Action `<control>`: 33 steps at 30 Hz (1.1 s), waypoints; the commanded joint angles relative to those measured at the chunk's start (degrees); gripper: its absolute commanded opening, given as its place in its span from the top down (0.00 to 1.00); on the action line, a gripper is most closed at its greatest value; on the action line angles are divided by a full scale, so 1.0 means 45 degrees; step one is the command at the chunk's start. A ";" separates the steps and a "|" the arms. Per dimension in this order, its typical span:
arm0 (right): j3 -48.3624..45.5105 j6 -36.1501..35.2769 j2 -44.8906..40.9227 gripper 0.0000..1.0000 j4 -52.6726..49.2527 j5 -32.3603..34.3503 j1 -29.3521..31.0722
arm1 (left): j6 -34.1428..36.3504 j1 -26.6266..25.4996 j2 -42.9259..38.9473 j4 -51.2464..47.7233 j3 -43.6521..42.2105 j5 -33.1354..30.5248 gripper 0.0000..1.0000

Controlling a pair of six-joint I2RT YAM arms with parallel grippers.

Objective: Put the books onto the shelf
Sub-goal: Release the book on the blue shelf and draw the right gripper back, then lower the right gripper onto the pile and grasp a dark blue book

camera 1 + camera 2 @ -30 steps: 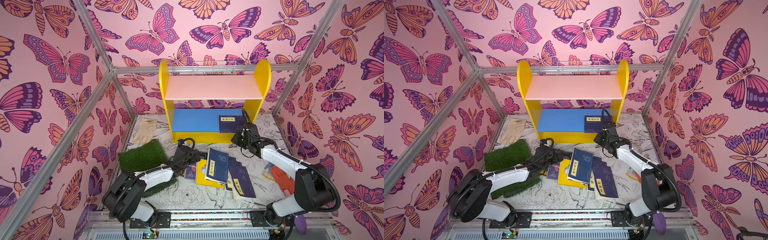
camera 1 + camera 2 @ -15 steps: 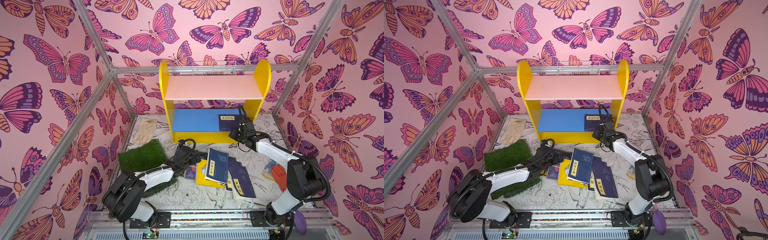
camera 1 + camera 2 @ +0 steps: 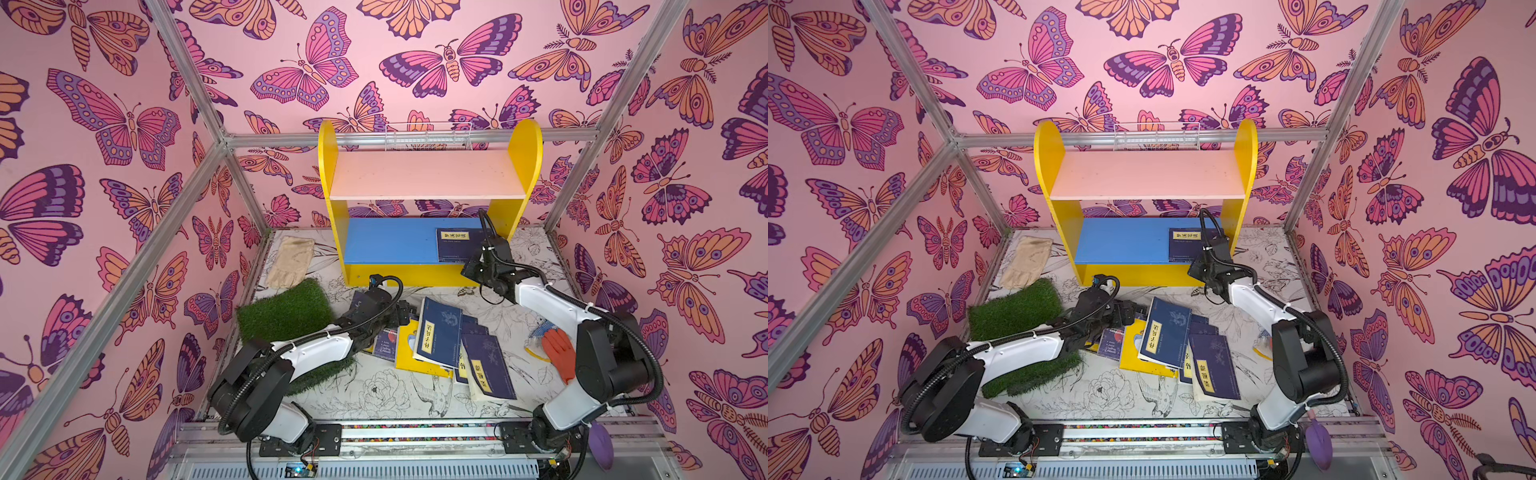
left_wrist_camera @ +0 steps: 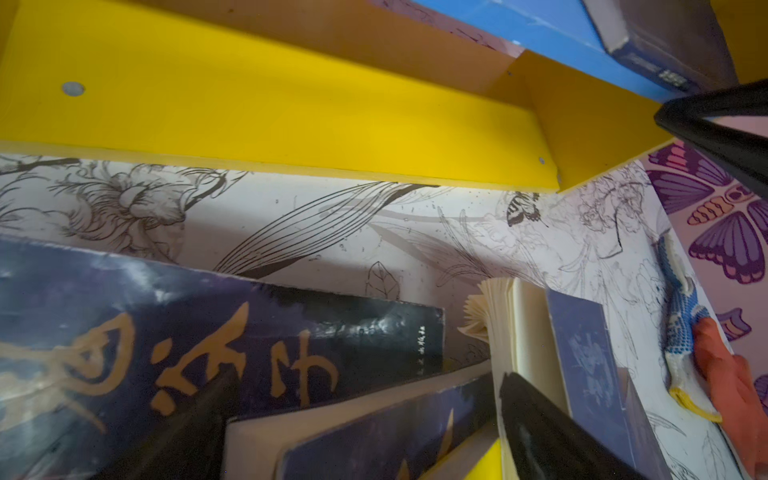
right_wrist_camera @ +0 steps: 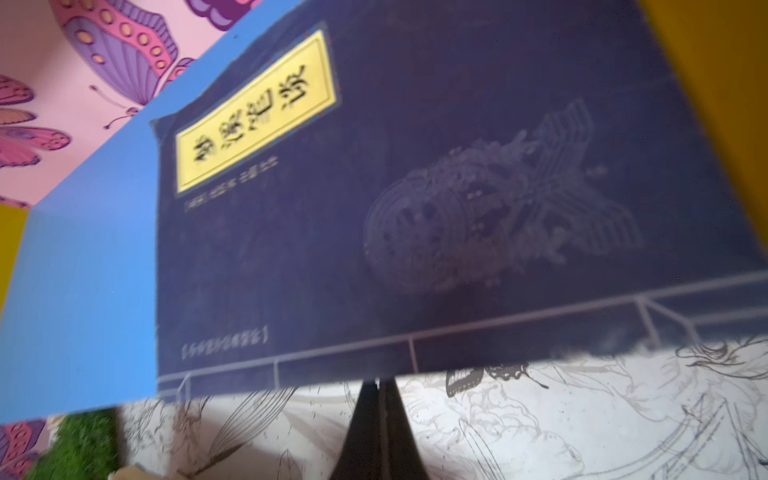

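The shelf point(image 3: 332, 174) point(image 3: 1050, 174) stands at the back, with yellow sides, a pink upper board and a blue lower board. One navy book with a yellow label point(image 3: 455, 245) point(image 3: 1185, 246) point(image 5: 415, 187) lies flat at the right end of the blue board. My right gripper point(image 3: 471, 266) point(image 3: 1197, 270) point(image 5: 376, 384) is shut, its tips against that book's near edge. The other books point(image 3: 440, 336) point(image 3: 1165, 332) lie heaped on the floor. My left gripper point(image 3: 405, 311) point(image 3: 1128, 311) point(image 4: 365, 415) is open at the heap's left edge, over a black book with orange characters point(image 4: 208, 332).
A green turf square point(image 3: 286, 311) and a beige glove point(image 3: 291, 259) lie left of the shelf. An orange and blue glove point(image 3: 557, 353) point(image 4: 685, 332) lies at the right by the wall. A white wire basket point(image 3: 428, 135) hangs behind the shelf.
My right gripper has moved a little in toward the shelf, and the book on the blue board has slid slightly with it. The left arm has hardly moved.
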 commanded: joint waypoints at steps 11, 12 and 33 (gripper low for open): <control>-0.4750 -0.1420 -0.4918 0.64 -0.1621 -0.5001 -0.0075 | 0.0986 -0.0356 -0.0043 -0.0773 0.0599 -0.0472 0.01; -0.5197 -0.1374 -0.5049 0.63 -0.1568 -0.5567 -0.0062 | 0.1063 -0.0376 -0.0093 -0.0802 0.0614 -0.0492 0.01; -0.6144 -0.2288 -0.2859 0.55 -0.1022 -0.8860 -0.0030 | 0.3423 -0.1580 0.0262 -0.0849 0.1092 0.2177 0.04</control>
